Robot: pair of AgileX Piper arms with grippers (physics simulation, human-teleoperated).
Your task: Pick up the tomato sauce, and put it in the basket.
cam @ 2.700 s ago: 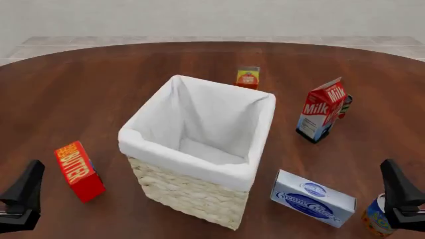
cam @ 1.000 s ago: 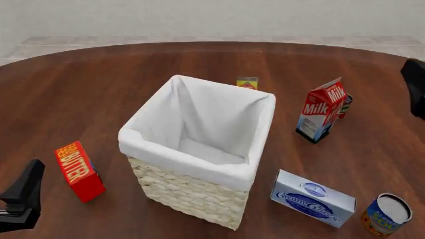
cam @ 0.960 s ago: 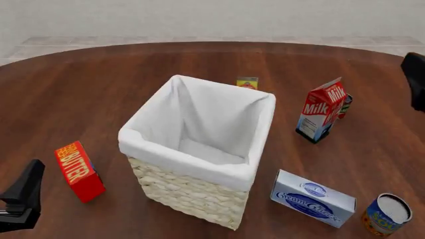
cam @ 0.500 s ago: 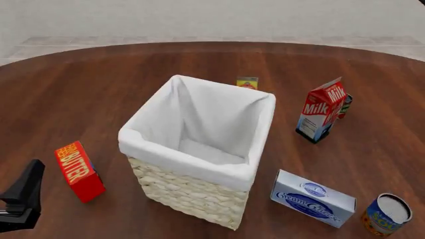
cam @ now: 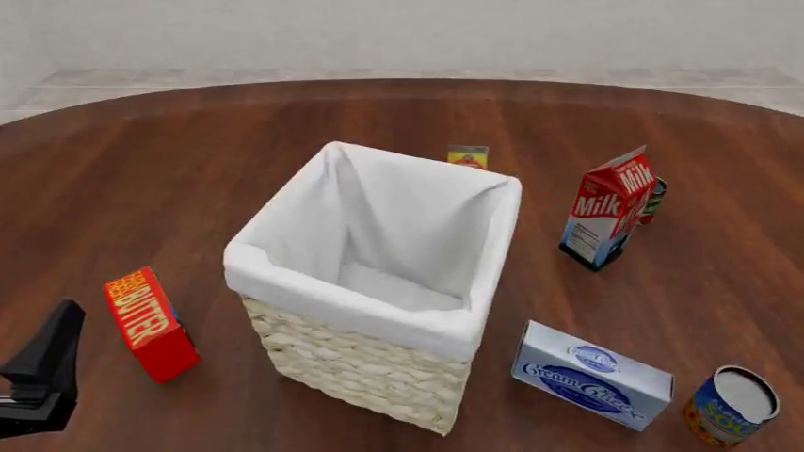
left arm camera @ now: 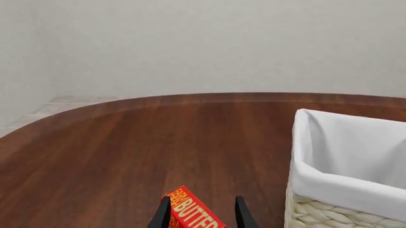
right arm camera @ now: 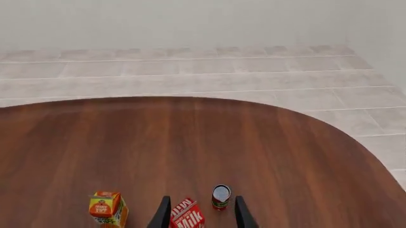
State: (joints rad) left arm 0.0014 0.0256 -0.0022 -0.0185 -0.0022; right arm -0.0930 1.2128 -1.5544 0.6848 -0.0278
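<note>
My left pincer (cam: pixel 38 372) hangs at the bench's (cam: pixel 151 169) near left edge, fingers apart, with the butter box (cam: pixel 149 323) just beyond. The basket (cam: pixel 377 282) stands mid-bench. My right pincer (right arm camera: pixel 201 216) is spread wide above the milk carton (right arm camera: pixel 188 216). The tomato sauce (right arm camera: pixel 220 196) stands just behind that carton, toward the far right edge.

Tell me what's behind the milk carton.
Behind the milk carton stands the tomato sauce, upright on the table. From the front only a sliver of its side shows; the right wrist view shows its metal top.
</note>
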